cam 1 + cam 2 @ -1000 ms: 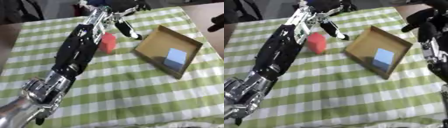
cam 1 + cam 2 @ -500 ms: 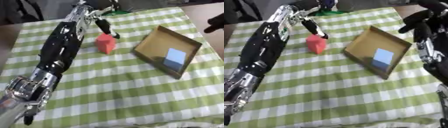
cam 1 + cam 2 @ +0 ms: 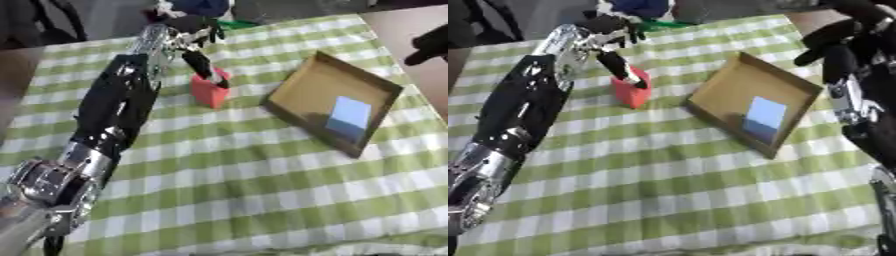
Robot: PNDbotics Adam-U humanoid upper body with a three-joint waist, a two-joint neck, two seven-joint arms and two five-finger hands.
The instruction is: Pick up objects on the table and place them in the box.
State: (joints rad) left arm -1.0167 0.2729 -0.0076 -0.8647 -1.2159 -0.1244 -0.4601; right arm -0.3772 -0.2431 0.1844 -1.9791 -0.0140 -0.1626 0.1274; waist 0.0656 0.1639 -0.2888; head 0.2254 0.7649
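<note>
Red block (image 3: 209,92) under left fingers (image 3: 201,64)

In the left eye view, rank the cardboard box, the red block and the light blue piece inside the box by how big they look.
Largest to smallest:
1. cardboard box
2. light blue piece
3. red block
The last two look close in size, and the left hand covers part of the block, so their order is unsure.
</note>
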